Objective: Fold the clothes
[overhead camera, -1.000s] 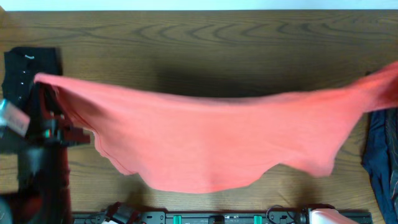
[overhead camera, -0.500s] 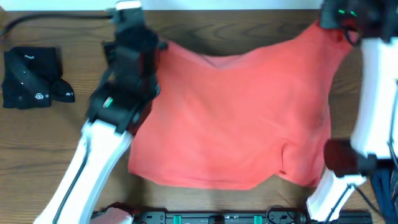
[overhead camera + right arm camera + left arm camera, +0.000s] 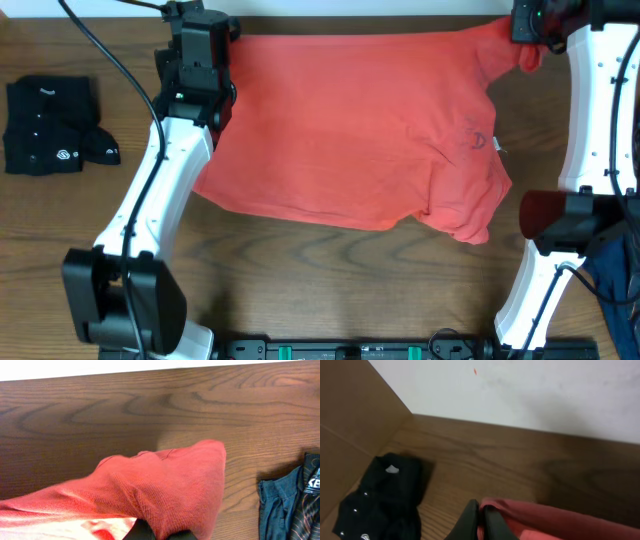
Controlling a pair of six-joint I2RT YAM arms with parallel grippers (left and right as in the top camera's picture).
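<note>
The coral-red T-shirt point(image 3: 360, 130) is held stretched above the middle of the table, plain side up, its far edge held at both corners. My left gripper point(image 3: 200, 40) is shut on its far left corner point(image 3: 530, 517), fingers point(image 3: 470, 522) pinched together on the cloth. My right gripper point(image 3: 530, 25) is shut on the far right corner; the red cloth point(image 3: 165, 495) drapes over its fingers point(image 3: 142, 532). The folded black buttoned shirt point(image 3: 50, 125) lies at the left edge, also in the left wrist view point(image 3: 380, 497). The dark blue garment point(image 3: 615, 275) lies at the right edge, also in the right wrist view point(image 3: 290, 502).
Both white arms reach over the table's sides to its far edge, by the white wall point(image 3: 530, 390). The arm bases and a black rail point(image 3: 360, 350) run along the near edge. A brown cardboard panel point(image 3: 350, 420) stands at the left.
Both grippers have carried the T-shirt from a hanging stretch near the front to the table's far edge and lowered it part of the way. The black shirt has not moved.
</note>
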